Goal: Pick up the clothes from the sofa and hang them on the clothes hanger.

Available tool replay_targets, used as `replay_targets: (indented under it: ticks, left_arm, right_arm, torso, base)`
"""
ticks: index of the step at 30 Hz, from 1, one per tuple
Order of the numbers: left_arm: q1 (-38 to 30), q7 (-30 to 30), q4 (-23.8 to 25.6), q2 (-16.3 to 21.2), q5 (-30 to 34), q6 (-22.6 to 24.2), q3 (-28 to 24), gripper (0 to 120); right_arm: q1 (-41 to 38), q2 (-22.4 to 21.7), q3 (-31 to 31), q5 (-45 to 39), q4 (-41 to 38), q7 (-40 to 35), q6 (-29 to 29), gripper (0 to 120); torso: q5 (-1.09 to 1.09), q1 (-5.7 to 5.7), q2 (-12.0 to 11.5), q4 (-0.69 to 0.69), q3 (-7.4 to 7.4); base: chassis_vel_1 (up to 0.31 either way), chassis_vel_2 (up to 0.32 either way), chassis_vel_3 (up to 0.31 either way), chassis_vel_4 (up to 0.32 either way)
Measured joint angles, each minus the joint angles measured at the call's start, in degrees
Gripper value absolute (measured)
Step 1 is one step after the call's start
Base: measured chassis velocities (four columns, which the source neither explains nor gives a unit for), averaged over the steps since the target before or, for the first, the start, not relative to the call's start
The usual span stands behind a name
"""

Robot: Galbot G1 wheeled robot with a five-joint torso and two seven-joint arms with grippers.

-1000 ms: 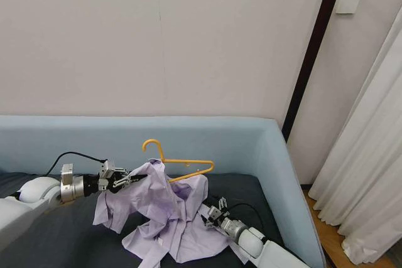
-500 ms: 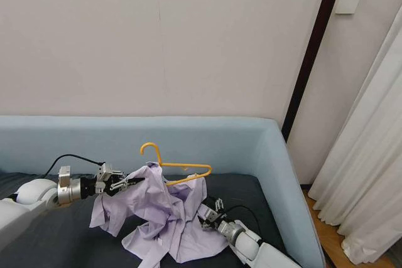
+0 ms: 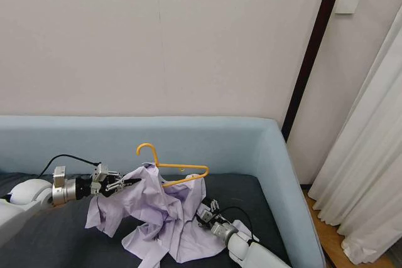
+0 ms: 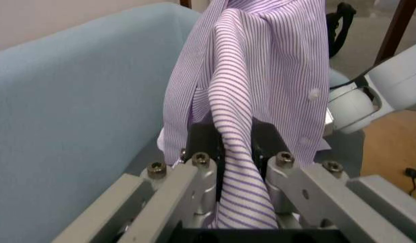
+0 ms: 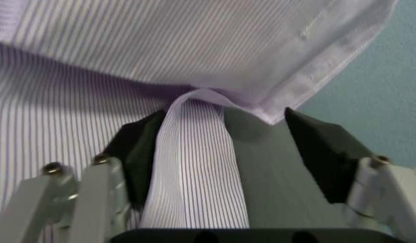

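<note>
Since a second ago our left gripper has drawn toward the left end of the sofa, taking the yellow hanger and the striped shirt with it. Our right gripper has crept in at the shirt's right edge. The left claw is clamped narrow on a bunched fold of the shirt, lifted above the dark seat cushion. The hanger sits tilted in the raised cloth, hook up, before the sofa's pale blue back. The right claw stands wide, with a strip of cloth lying between its pads — apparently loose, not pinched. The rest of the shirt trails on the cushion.
</note>
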State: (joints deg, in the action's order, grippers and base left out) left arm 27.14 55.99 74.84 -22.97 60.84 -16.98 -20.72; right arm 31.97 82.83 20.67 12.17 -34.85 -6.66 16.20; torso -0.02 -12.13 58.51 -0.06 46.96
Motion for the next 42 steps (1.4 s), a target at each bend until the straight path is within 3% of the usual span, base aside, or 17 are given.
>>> replay_targets:
  ticks: [19,29,33,34,37,38,42]
  left_arm:
    - [3.0,-0.2,0.8,1.2,0.2,0.1,2.6,7]
    - [5.4,0.8,0.6,1.6,-0.1,-0.7,6.2,7]
    - [7.8,3.2,0.2,1.9,-2.1,-1.1,9.6,7]
    - [7.8,3.2,0.2,1.9,-2.1,-1.1,9.6,7]
    - [9.0,5.2,-0.7,2.0,-4.5,-1.5,11.4,7]
    - [9.0,5.2,-0.7,2.0,-4.5,-1.5,11.4,7]
    - [9.8,6.4,-1.1,1.7,-7.4,-1.9,12.8,7]
  right_arm:
    - [-0.4,-1.3,0.9,0.3,-0.1,0.8,2.1,0]
    - [0.3,-3.8,1.3,-6.9,-6.2,1.3,0.0,0]
    - [0.5,-10.7,2.7,-17.4,-18.2,1.4,-5.3,0]
    - [0.5,-10.7,2.7,-17.4,-18.2,1.4,-5.3,0]
    - [0.2,-16.5,3.0,-25.9,-28.9,2.0,-11.4,0]
    - [0.2,-16.5,3.0,-25.9,-28.9,2.0,-11.4,0]
    - [-1.3,-22.4,2.3,-33.4,-41.7,1.2,-17.0,0]
  torso:
    - [0.01,0.0,0.0,-0.01,0.0]
    - [0.01,0.0,0.0,0.0,0.0]
    - [0.02,0.0,0.0,-0.01,0.0]
    - [0.02,0.0,0.0,-0.01,0.0]
    - [0.02,0.0,0.0,-0.01,0.0]
    - [0.02,0.0,0.0,-0.01,0.0]
    - [0.01,0.0,0.0,0.01,0.0]
  base:
    - [0.0,0.0,0.0,0.0]
    - [0.0,0.0,0.0,0.0]
    - [0.0,0.0,0.0,0.0]
    - [0.0,0.0,0.0,0.0]
    - [0.0,0.0,0.0,0.0]
    - [0.0,0.0,0.0,0.0]
    - [0.0,0.0,0.0,0.0]
